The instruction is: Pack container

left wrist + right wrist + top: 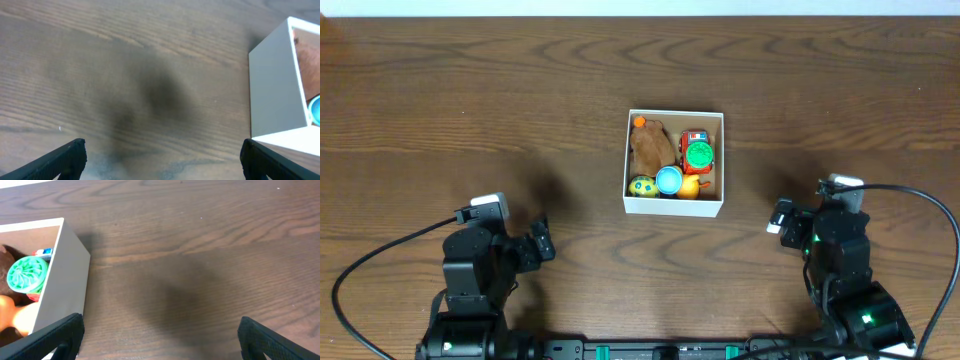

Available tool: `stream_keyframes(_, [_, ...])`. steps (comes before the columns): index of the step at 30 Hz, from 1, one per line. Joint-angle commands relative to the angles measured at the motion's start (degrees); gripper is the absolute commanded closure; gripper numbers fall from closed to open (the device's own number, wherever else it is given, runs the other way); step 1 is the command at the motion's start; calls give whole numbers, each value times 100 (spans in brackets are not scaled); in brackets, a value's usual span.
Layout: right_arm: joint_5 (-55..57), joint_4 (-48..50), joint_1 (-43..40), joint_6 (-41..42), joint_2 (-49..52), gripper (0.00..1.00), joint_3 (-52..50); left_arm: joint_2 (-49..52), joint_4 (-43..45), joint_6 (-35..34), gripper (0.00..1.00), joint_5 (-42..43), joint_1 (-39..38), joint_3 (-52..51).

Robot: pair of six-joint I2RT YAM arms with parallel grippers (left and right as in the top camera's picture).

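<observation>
The container [674, 207] is a small square white-walled box in the middle of the table. It holds a brown plush toy [650, 146], a red and green toy [698, 152], a blue ball [669, 180], a yellow-green ball [642, 186] and an orange piece [689, 187]. Its white wall shows at the right of the left wrist view [275, 85] and at the left of the right wrist view [62, 287]. My left gripper [542, 243] is open and empty, to the box's lower left. My right gripper [780, 217] is open and empty, to the box's right.
The dark wooden table [470, 110] carries nothing else in view. Black cables [380, 255] run from both arms near the front edge.
</observation>
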Motion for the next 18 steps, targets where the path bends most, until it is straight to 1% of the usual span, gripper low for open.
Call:
stream_keyframes(1, [146, 2, 52, 164, -76, 1, -22, 50, 2, -109, 2, -9, 15, -7])
stream_keyframes(18, [146, 0, 52, 164, -72, 1, -22, 138, -26, -111, 2, -9, 15, -7])
